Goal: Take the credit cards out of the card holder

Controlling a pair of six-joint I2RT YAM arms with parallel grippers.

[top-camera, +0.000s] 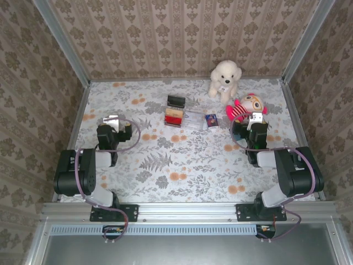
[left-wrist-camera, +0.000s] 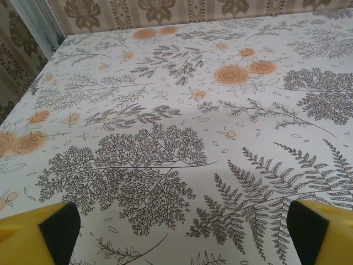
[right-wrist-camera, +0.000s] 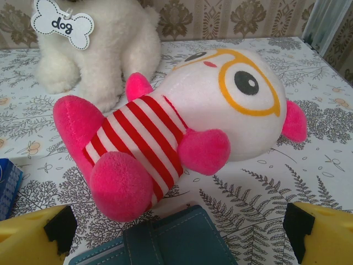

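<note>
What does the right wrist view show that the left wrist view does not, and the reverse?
Right wrist: a pink striped plush toy on its side, a white plush dog with a "dog" tag behind it, a teal stitched wallet at the bottom edge. Left wrist: a cluster of orange roses printed on the cloth. Both: floral tablecloth, patterned wallpaper, and the view's own gripper standing open.

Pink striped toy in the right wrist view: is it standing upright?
No, the pink striped toy lies toppled on the table, with the white plush dog behind it.
</note>
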